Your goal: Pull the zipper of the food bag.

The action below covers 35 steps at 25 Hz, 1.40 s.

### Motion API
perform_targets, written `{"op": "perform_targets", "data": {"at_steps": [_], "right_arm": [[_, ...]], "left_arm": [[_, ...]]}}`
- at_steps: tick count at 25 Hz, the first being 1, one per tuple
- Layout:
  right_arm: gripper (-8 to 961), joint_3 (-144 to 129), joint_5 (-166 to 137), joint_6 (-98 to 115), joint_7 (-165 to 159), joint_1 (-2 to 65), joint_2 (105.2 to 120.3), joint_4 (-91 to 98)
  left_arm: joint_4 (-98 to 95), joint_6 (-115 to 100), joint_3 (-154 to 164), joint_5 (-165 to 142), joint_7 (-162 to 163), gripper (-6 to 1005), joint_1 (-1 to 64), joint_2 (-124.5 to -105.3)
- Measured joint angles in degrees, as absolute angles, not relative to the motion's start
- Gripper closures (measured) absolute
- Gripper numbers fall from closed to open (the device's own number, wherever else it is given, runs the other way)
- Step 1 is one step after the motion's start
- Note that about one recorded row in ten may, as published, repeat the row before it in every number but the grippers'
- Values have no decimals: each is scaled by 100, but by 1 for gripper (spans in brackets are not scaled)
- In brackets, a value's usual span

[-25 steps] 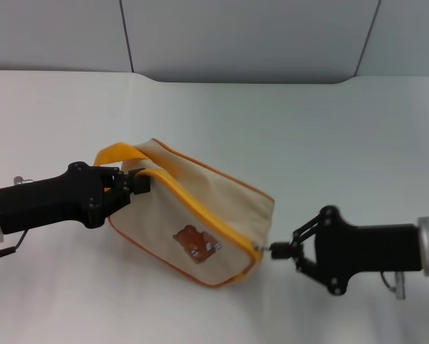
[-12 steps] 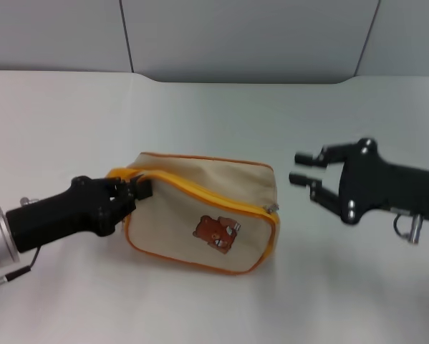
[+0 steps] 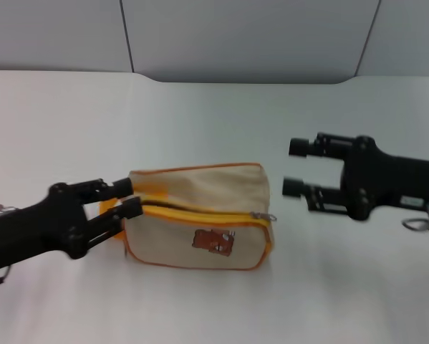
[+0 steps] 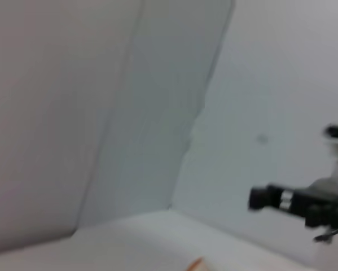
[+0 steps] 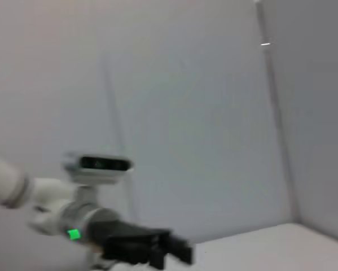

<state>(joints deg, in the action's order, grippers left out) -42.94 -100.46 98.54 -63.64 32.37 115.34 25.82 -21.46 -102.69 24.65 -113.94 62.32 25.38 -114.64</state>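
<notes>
The food bag (image 3: 196, 228) lies on the white table (image 3: 214, 122) in the lower middle of the head view, a little left of centre, its long side facing the camera. It is a boxy cream pouch with orange-yellow piping along its edges and a small brown bear picture (image 3: 214, 241) on the front face, right of the middle. The zipper (image 3: 200, 213) runs as a yellow-orange line across the top front edge of the bag, from its left end to its right end. The small silver pull tab (image 3: 266, 216) sits at the right end of that line, near the bag's upper right corner. A bit of the orange loop handle (image 3: 108, 212) shows at the bag's left end.

The left gripper (image 3: 127, 198) comes in from the lower left of the head view, its black body slanting up toward the bag. Its two fingers are spread apart, one above the other, at the left end of the bag, with the handle showing between them; they do not clamp it.

The right gripper (image 3: 294, 168) is at the right of the head view, above table level and well apart from the bag, to the upper right of the pull tab. Its two fingers point left toward the bag, parted wide and holding nothing.

The left wrist view shows mostly grey wall panels, with the right gripper (image 4: 259, 197) seen far off at the right edge. The right wrist view shows wall panels and the left gripper (image 5: 177, 252) at the lower left.
</notes>
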Motion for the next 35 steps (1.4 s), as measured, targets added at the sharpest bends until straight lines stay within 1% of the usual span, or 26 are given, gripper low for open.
{"op": "perform_targets", "data": {"at_steps": [1, 4, 9, 11, 13, 18, 35], "right_arm": [[443, -4355, -10168, 10258, -6493, 3209, 11482, 2582], [332, -4385, -10333, 10542, -6527, 3160, 11470, 2592], [154, -4395, -10866, 10693, -6514, 2998, 11581, 2589], [136, -4396, -10972, 10694, -6444, 2918, 11638, 2604], [127, -4384, -11003, 10701, -6345, 2829, 11665, 2613], [127, -4380, -11006, 10711, -6288, 2724, 11671, 2616], [127, -4370, -10995, 10698, -6145, 2742, 11681, 2593]], "left_arm": [[-2145, -10462, 2482, -11401, 6152, 776, 2533, -11417], [-2167, -11004, 2880, -11474, 5958, 639, 2557, -11364], [-2188, -11102, 3451, -11483, 5970, 448, 2611, -11356], [-2188, -11067, 3695, -11485, 5999, 376, 2627, -11358], [-2188, -11058, 3744, -11492, 6007, 172, 2628, -11361], [-2199, -11056, 3752, -11547, 6009, 172, 2640, -11358], [-2215, -10985, 3824, -11713, 6012, 172, 2680, -11395]]}}
